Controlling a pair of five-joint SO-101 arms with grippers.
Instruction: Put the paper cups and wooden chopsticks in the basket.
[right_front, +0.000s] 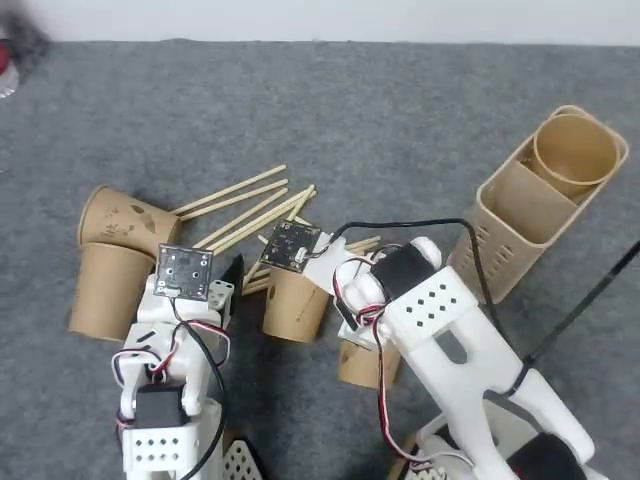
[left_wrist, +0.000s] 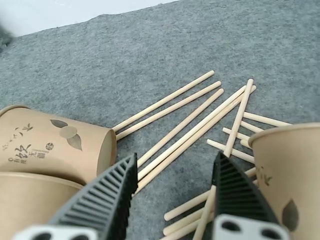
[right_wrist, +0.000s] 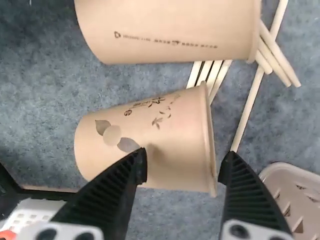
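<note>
Several wooden chopsticks (left_wrist: 190, 125) lie scattered on the grey carpet, also seen from above (right_front: 250, 210). My left gripper (left_wrist: 172, 175) hangs open just over their near ends, between two brown paper cups lying on their sides (left_wrist: 55, 142) and a third cup (left_wrist: 287, 170). My right gripper (right_wrist: 185, 157) is open, one finger over a paper cup (right_wrist: 155, 135) lying on its side, the other just past its rim. Another cup (right_wrist: 170, 25) lies just beyond it. The tan basket (right_front: 510, 235) stands at the right with one cup (right_front: 575, 150) inside.
In the high view the two left cups (right_front: 110, 255) lie beside the left arm (right_front: 175, 330). The middle cup (right_front: 295, 300) and a cup (right_front: 362, 365) lie under the right arm (right_front: 450, 320). A black cable (right_front: 470, 270) runs past the basket. Open carpet stretches behind.
</note>
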